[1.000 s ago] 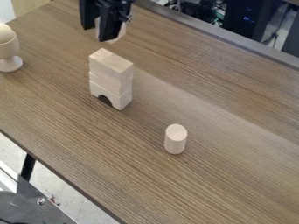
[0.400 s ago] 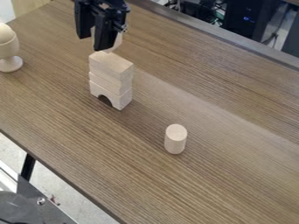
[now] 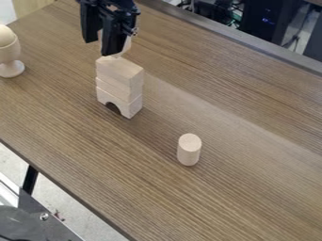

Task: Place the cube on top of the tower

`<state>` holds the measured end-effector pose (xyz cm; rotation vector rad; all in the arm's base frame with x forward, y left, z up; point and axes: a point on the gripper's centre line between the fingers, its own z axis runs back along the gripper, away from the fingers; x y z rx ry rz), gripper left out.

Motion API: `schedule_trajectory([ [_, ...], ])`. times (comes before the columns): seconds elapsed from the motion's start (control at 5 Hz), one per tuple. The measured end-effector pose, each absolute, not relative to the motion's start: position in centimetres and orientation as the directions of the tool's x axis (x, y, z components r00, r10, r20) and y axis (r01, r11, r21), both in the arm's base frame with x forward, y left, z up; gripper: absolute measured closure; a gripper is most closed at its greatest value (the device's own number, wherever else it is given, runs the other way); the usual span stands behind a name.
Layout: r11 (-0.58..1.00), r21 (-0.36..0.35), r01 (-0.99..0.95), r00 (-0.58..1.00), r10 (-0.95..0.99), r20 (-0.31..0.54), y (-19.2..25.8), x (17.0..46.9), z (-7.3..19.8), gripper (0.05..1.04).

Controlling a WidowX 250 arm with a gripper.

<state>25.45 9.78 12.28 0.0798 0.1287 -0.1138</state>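
At the near left corner, beyond and beside the table, I see a dark grey metal plate [image 3: 47,228] with a round bolt head [image 3: 44,216] on it. Past it lies pale, speckled floor [image 3: 78,219], and a black leg [image 3: 29,179] slants down beside the near edge of the table [image 3: 245,150]. The tabletop is brown with long streaks of wood grain.

Farther in, a pale wooden peg [image 3: 189,149] stands upright on its flat end, well apart from the stack. Beyond it and to the left rises the tower [image 3: 119,82], three light wooden blocks high. Its bottom block has a rounded arch cut into the side facing the view; a flat block lies on that, with a thicker one on top.

Near the left edge of the view stands a wooden egg cup [image 3: 10,54], a pale, rounded egg [image 3: 5,36] in its bowl.

Above the back corner of the tower hangs my black claw [image 3: 101,46], clamped on the cube [image 3: 127,45]. The cube is pale, plain wood, partly hidden behind my fingers [image 3: 114,37]; I cannot tell whether it touches the top block.

Behind the table's grey far edge are tangled cables [image 3: 236,16] and a dark computer case [image 3: 264,28] with small blue lights.
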Motion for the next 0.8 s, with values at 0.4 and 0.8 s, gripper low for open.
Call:
schedule_trajectory([
  [0.4, 0.992, 0.056, 0.115, 0.983, -0.105, -0.153, 9.46, 25.04, 10.9, 0.536],
  [0.8, 0.99, 0.058, 0.125, 0.982, -0.115, -0.151, 9.46, 25.12, 10.85, 0.464],
])
